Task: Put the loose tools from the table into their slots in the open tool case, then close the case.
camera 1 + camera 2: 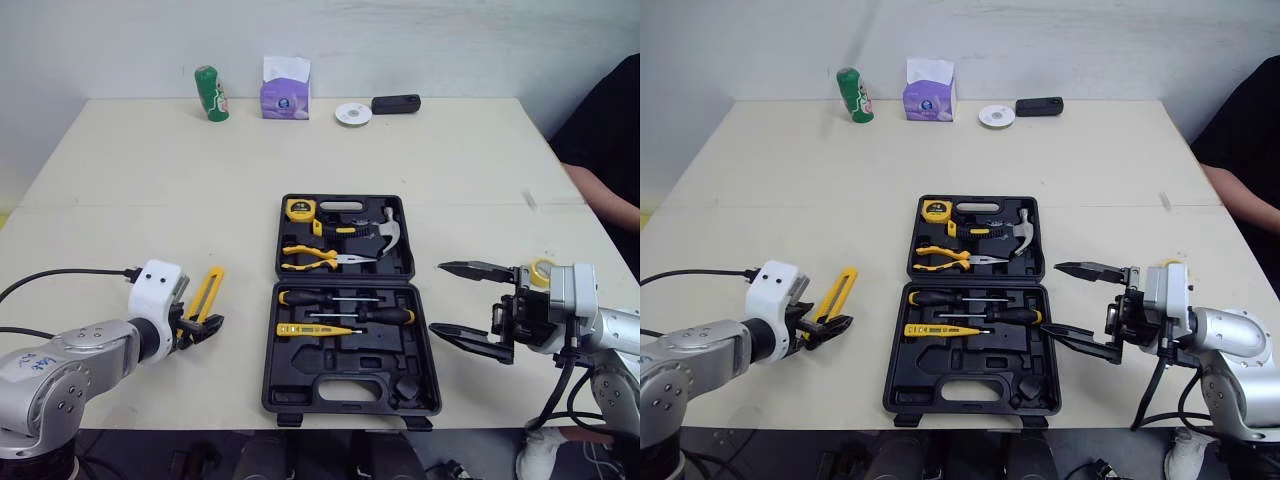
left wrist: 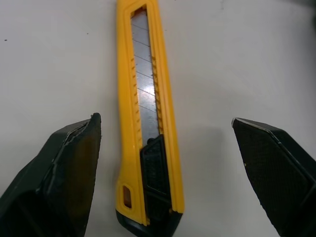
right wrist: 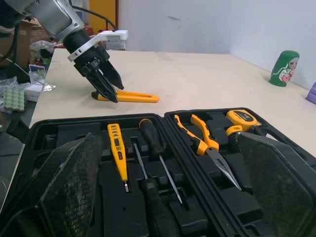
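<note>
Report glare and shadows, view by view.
Left wrist view: the blade of the utility knife carries a pale glare, and a soft shadow falls on the table along one side of it. Left eye view: light lies evenly over the table, with a bright glint on the hammer head.

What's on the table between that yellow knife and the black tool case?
Nothing. In the left eye view, bare beige tabletop separates the yellow plastic utility knife from the open black plastic tool case.
</note>
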Motion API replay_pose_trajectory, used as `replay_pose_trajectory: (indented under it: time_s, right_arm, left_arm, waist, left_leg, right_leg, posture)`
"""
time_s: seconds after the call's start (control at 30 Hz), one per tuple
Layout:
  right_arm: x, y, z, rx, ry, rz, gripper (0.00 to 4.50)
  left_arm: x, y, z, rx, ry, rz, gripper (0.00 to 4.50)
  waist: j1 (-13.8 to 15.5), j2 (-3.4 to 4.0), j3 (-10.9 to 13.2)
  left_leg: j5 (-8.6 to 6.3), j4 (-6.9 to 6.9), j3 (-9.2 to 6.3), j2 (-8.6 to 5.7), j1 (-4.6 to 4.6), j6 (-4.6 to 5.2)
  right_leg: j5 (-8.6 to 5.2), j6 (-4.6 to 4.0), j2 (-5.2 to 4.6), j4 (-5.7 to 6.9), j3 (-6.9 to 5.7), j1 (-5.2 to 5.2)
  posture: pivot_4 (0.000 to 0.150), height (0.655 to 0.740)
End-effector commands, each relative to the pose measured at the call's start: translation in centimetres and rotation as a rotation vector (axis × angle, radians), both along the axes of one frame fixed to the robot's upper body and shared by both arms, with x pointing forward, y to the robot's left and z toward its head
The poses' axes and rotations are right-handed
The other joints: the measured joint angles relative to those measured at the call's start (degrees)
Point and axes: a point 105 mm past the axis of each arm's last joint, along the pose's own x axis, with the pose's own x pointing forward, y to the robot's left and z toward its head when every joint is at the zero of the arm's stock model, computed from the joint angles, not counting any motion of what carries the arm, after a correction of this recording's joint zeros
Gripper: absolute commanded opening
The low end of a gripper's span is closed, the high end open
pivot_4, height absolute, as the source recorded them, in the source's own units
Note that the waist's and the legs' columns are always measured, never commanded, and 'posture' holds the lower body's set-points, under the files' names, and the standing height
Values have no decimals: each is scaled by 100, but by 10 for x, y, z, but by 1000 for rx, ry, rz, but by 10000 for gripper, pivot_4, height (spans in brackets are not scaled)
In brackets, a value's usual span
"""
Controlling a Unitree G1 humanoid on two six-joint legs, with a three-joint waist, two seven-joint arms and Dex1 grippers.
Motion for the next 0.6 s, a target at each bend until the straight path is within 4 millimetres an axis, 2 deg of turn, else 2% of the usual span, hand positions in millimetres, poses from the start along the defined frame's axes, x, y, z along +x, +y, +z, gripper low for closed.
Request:
replay_pose_trajectory:
  time_s: [0.03, 0.47, 0.57, 0.6]
  right_arm:
    - [-5, 3, 7, -5, -32, 18, 45000]
    - [-12, -1, 1, -18, -21, 9, 45000]
    - [-15, -4, -3, -21, 0, 14, 45000]
    - [-15, -5, -4, -24, 4, 15, 45000]
  left_arm:
    - [2, -2, -4, 10, 12, 11, 44651]
    - [4, -8, -20, 30, 51, 4, 44651]
    - [4, -8, -22, 28, 54, 5, 36608]
    - [3, -8, -22, 29, 55, 6, 32420]
  waist:
    - [5, -1, 0]
    - [123, 14, -10]
    - [124, 14, -9]
    - [123, 14, -10]
  left_leg:
    - [0, 0, 0, 0, 0, 0]
    - [2, 0, 1, 0, 7, -3]
    - [2, -1, 0, 0, 9, -3]
    - [2, -1, 1, 0, 9, -4]
  right_leg:
    - [0, 0, 0, -1, 0, 0]
    - [0, 0, -3, 4, 2, 3]
    - [0, -1, -2, 4, 2, 5]
    - [0, -1, -2, 3, 2, 5]
  posture:
    - [1500, 7400]
    - [1500, 7400]
    - [1500, 7400]
    - [1500, 7400]
